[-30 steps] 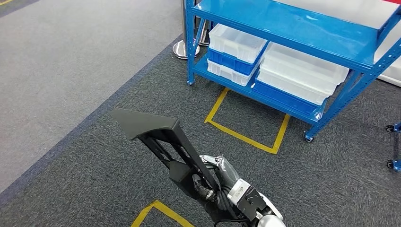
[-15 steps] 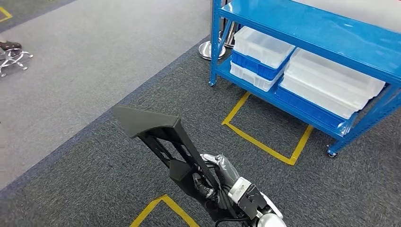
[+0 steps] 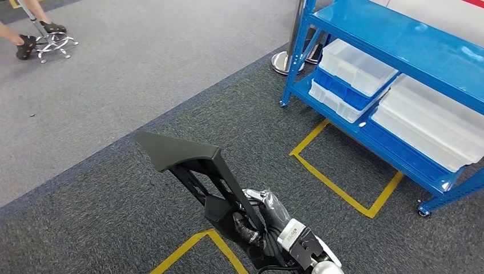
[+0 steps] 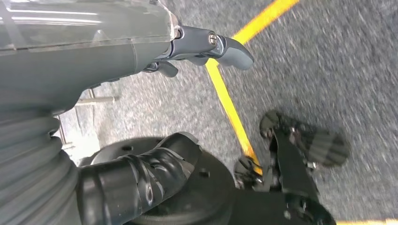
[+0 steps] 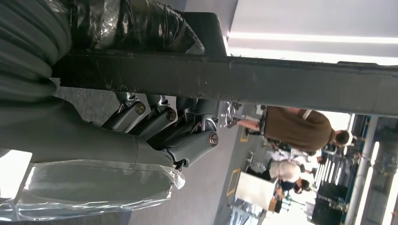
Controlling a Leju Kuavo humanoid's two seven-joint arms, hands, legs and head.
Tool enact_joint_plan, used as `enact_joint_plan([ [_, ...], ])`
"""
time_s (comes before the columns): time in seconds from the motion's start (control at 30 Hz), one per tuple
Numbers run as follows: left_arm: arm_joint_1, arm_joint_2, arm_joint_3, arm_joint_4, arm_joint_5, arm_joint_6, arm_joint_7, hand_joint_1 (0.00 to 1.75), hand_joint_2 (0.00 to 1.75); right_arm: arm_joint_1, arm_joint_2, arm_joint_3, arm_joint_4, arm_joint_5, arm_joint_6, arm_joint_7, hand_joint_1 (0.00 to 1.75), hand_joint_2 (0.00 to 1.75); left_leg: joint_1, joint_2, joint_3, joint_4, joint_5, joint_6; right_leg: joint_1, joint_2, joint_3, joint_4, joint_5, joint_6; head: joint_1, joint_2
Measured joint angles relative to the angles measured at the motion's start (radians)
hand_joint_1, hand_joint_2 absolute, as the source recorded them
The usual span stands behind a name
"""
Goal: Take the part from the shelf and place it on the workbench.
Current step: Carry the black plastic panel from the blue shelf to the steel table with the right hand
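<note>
The part (image 3: 191, 162) is a long black plastic piece with a flat triangular head and an open ribbed stem. My right hand (image 3: 267, 220) grips its lower end at the bottom of the head view and holds it up, tilted to the left, above the dark carpet. In the right wrist view the part (image 5: 281, 84) runs across as a dark bar with my fingers (image 5: 159, 122) wrapped around it. My left hand (image 4: 187, 44) hangs over the floor with its fingers apart and nothing in them.
The blue shelf (image 3: 399, 45) stands at the upper right, with clear plastic bins (image 3: 354, 65) on its lower level. Yellow tape (image 3: 342, 188) marks squares on the carpet. A chrome post base (image 3: 285, 63) sits by the shelf's corner. A stool and a person's feet (image 3: 48, 37) are far left.
The camera has turned left: the shelf slid to the right of the picture, and the stool and feet came into view. The part stays the same in my right hand.
</note>
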Motion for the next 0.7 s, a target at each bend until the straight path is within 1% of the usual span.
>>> enact_joint_plan([
  [0.03,0.0,0.0,-0.002,0.0,-0.002,0.0,0.0,0.0,1.75,0.004,-0.001,-0.001,0.0,0.001,0.0,0.0,1.75,1.75,0.0,-0.013,-0.001,0.002,0.0,0.0,0.0,0.001,-0.015,0.025,0.002,0.0,0.0,0.0],
  [0.07,0.0,0.0,-0.004,0.0,-0.004,-0.001,0.0,0.0,1.75,0.007,-0.002,-0.001,0.0,0.001,-0.001,-0.001,1.75,1.75,0.0,-0.026,-0.001,0.004,0.0,0.0,-0.001,0.003,-0.012,0.013,0.024,0.0,0.0,0.0],
  [0.1,-0.001,0.0,-0.006,0.0,-0.006,-0.001,0.0,0.0,1.75,0.009,-0.002,-0.002,0.0,0.002,-0.001,-0.001,1.75,1.75,0.001,-0.038,-0.001,0.007,-0.001,-0.001,-0.002,0.008,0.008,-0.034,0.06,-0.001,0.0,0.0],
  [0.13,-0.001,-0.001,-0.009,0.001,-0.008,-0.001,0.0,0.0,1.75,0.011,-0.002,-0.004,-0.001,0.003,-0.001,-0.001,1.75,1.75,0.001,-0.05,-0.001,0.009,-0.001,-0.002,-0.005,0.024,0.037,-0.101,0.096,-0.004,0.0,0.0],
  [0.17,-0.002,-0.002,-0.012,0.001,-0.01,-0.001,0.0,0.0,1.75,0.013,-0.003,-0.006,-0.002,0.004,-0.002,-0.002,1.75,1.75,0.001,-0.062,-0.004,0.012,-0.002,-0.006,-0.006,0.045,0.063,-0.161,0.121,-0.006,0.0,0.0],
  [0.2,-0.003,-0.002,-0.016,0.001,-0.012,-0.001,0.0,0.0,1.75,0.015,-0.004,-0.008,-0.004,0.005,-0.002,-0.003,1.75,1.75,0.001,-0.072,-0.007,0.014,-0.001,-0.01,-0.007,0.062,0.081,-0.203,0.135,-0.008,0.0,0.0],
  [0.23,-0.004,-0.002,-0.018,0.001,-0.014,0.0,0.0,0.0,1.75,0.017,-0.004,-0.01,-0.006,0.005,-0.002,-0.004,1.75,1.75,0.001,-0.081,-0.011,0.015,0.001,-0.016,-0.006,0.074,0.088,-0.223,0.138,-0.011,0.0,0.0],
  [0.27,-0.004,-0.002,-0.019,0.001,-0.015,0.0,0.0,0.0,1.75,0.019,-0.005,-0.011,-0.007,0.006,-0.002,-0.004,1.75,1.75,0.002,-0.091,-0.015,0.014,0.004,-0.023,-0.003,0.073,0.089,-0.226,0.137,-0.015,0.0,0.0],
  [0.3,-0.003,-0.002,-0.019,0.002,-0.016,0.0,0.0,0.0,1.75,0.02,-0.005,-0.013,-0.009,0.007,-0.002,-0.005,1.75,1.75,0.003,-0.099,-0.018,0.012,0.006,-0.029,-0.004,0.064,0.089,-0.229,0.14,-0.021,0.0,0.0],
  [0.33,-0.002,-0.002,-0.019,0.002,-0.016,0.0,0.0,0.0,1.75,0.02,-0.006,-0.013,-0.01,0.008,-0.002,-0.005,1.75,1.75,0.002,-0.095,-0.02,0.015,0.004,-0.035,-0.006,0.053,0.091,-0.234,0.143,-0.027,-0.001,0.0],
  [0.37,-0.002,-0.002,-0.02,0.002,-0.016,0.0,0.0,0.0,1.75,0.02,-0.006,-0.015,-0.013,0.009,-0.002,-0.005,1.75,1.75,0.001,-0.078,-0.027,0.03,-0.007,-0.04,-0.008,0.041,0.095,-0.241,0.146,-0.036,-0.003,0.0],
  [0.4,-0.003,-0.002,-0.02,0.003,-0.017,0.0,0.0,0.0,1.75,0.021,-0.006,-0.016,-0.016,0.01,-0.002,-0.005,1.75,1.75,0.0,-0.053,-0.043,0.063,-0.028,-0.044,-0.009,0.027,0.097,-0.246,0.149,-0.043,-0.005,0.0],
  [0.43,-0.005,-0.002,-0.021,0.003,-0.017,0.0,0.0,0.0,1.75,0.023,-0.006,-0.017,-0.018,0.011,-0.002,-0.005,1.75,1.75,0.001,-0.024,-0.068,0.117,-0.059,-0.049,-0.007,0.013,0.099,-0.249,0.149,-0.048,-0.007,0.0],
  [0.47,-0.006,-0.002,-0.022,0.003,-0.018,0.0,-0.001,0.0,1.75,0.026,-0.006,-0.019,-0.02,0.012,-0.002,-0.006,1.75,1.75,0.002,-0.005,-0.099,0.183,-0.091,-0.053,-0.005,-0.001,0.099,-0.249,0.149,-0.052,-0.009,0.0],
  [0.5,-0.007,-0.002,-0.023,0.003,-0.019,-0.001,-0.001,0.0,1.75,0.028,-0.006,-0.02,-0.021,0.014,-0.003,-0.006,1.75,1.75,0.004,0.004,-0.127,0.243,-0.115,-0.057,-0.003,-0.016,0.098,-0.248,0.148,-0.053,-0.009,0.0],
  [0.53,-0.008,-0.001,-0.024,0.003,-0.021,-0.001,-0.002,0.0,1.75,0.031,-0.006,-0.021,-0.021,0.015,-0.003,-0.005,1.75,1.75,0.006,0.009,-0.144,0.279,-0.123,-0.06,-0.002,-0.03,0.098,-0.247,0.147,-0.054,-0.009,0.0],
  [0.57,-0.008,-0.001,-0.025,0.003,-0.023,-0.002,-0.002,0.0,1.75,0.033,-0.006,-0.022,-0.022,0.016,-0.003,-0.005,1.75,1.75,0.007,0.012,-0.142,0.279,-0.113,-0.062,-0.002,-0.043,0.098,-0.246,0.145,-0.053,-0.009,0.0],
  [0.6,-0.007,-0.001,-0.027,0.003,-0.025,-0.004,-0.003,0.0,1.75,0.034,-0.006,-0.023,-0.023,0.017,-0.003,-0.005,1.75,1.75,0.007,0.018,-0.118,0.237,-0.086,-0.062,-0.002,-0.054,0.099,-0.244,0.143,-0.052,-0.009,0.0],
  [0.63,-0.007,0.0,-0.028,0.003,-0.026,-0.005,-0.003,0.0,1.75,0.035,-0.006,-0.024,-0.025,0.018,-0.003,-0.005,1.75,1.75,0.007,0.033,-0.079,0.167,-0.053,-0.06,-0.001,-0.065,0.101,-0.242,0.14,-0.049,-0.009,0.0],
  [0.67,-0.008,0.0,-0.029,0.003,-0.027,-0.007,-0.004,0.0,1.75,0.035,-0.006,-0.025,-0.027,0.019,-0.003,-0.005,1.75,1.75,0.003,0.052,-0.041,0.099,-0.03,-0.056,0.001,-0.073,0.102,-0.24,0.137,-0.045,-0.009,0.0],
  [0.7,-0.009,0.0,-0.031,0.003,-0.027,-0.009,-0.004,0.0,1.75,0.035,-0.006,-0.026,-0.03,0.019,-0.003,-0.005,1.75,1.75,0.0,0.066,-0.013,0.045,-0.014,-0.05,0.004,-0.081,0.104,-0.239,0.134,-0.04,-0.008,0.0],
])
